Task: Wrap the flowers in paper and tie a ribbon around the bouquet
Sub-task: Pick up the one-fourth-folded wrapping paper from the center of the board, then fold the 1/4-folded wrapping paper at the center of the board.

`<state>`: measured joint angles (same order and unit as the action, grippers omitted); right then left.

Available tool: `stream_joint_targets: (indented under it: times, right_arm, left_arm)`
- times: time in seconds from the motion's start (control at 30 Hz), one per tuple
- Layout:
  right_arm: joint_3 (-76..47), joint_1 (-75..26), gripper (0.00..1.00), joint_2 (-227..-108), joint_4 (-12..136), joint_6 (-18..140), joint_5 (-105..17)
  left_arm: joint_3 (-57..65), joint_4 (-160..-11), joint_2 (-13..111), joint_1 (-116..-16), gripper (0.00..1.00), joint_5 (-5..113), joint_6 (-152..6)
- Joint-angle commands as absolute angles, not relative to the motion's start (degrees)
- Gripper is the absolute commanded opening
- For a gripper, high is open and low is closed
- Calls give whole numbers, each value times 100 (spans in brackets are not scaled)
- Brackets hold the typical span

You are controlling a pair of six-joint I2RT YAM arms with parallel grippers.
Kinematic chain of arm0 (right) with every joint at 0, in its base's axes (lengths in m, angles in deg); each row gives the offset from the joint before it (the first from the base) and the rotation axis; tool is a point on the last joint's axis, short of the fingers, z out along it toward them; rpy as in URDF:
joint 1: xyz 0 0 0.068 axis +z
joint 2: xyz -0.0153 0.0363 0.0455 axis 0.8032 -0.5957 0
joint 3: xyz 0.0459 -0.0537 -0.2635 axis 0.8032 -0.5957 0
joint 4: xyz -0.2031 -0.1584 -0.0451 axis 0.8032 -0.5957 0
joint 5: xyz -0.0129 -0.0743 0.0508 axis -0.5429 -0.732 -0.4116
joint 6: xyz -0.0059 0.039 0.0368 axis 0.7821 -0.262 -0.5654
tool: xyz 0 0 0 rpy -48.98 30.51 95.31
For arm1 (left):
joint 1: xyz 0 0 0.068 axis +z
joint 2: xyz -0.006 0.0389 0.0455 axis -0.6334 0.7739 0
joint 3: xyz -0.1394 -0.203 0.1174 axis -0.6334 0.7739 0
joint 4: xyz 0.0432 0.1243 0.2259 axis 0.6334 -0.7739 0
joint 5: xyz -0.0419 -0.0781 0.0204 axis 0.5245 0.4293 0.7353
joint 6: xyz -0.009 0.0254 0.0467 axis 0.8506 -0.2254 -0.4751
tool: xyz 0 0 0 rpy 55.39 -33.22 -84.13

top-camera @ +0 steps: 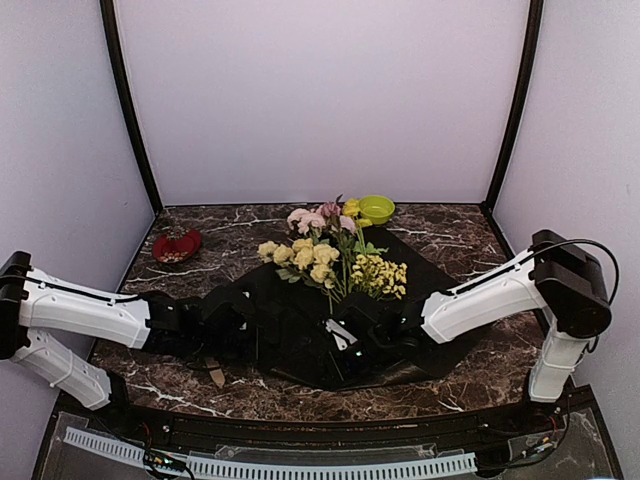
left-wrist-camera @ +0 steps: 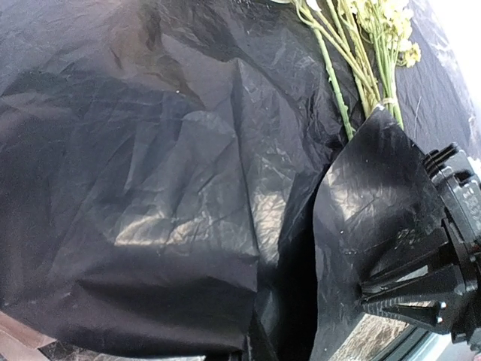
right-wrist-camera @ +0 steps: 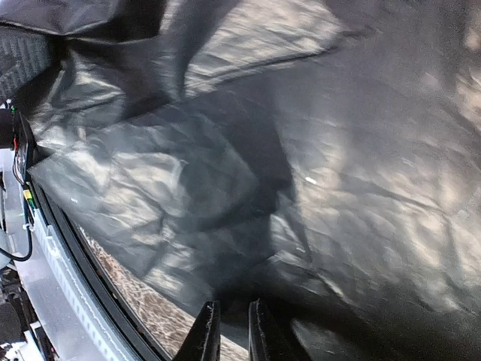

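Dark marbled tabletop | pink-yellow long-stemmed flowers lie 12-to-6 on black crinkly paper sheet | right gripper part open at its near edge, 6 o'clock of stems | left gripper pressed together, 9 o'clock

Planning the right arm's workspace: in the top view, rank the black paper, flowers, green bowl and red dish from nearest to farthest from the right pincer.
From the right pincer:
1. black paper, just beneath it, near centre.
2. flowers, just beyond, centre.
3. green bowl, far edge, slightly right.
4. red dish, far left.
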<state>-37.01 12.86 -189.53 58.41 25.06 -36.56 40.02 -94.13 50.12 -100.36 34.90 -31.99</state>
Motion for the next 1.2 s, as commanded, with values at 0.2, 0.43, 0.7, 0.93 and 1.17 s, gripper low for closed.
stream_joint_targets:
  times: [0.2,0.43,0.7,0.93,1.17]
  right_arm:
    - [-3652,1254,14,-19258,5935,2381,-3676]
    - [-3800,1256,14,-19294,6087,2334,-3618]
    - [-4020,1254,14,-19236,6226,2294,-3566]
    - [-4135,1256,14,-19144,6389,2292,-3514]
    - [-4241,1261,14,-18948,6500,2241,-3444]
  left_arm:
    - [3168,-10120,5278,-10328,0,3101,-3663]
    - [2730,-10184,5436,-10381,0,3142,-3884]
    - [2244,-10119,5581,-10380,0,3247,-4192]
    - [1854,-9995,5955,-10374,0,3481,-4413]
    - [1219,-10007,6588,-10236,0,3774,-4675]
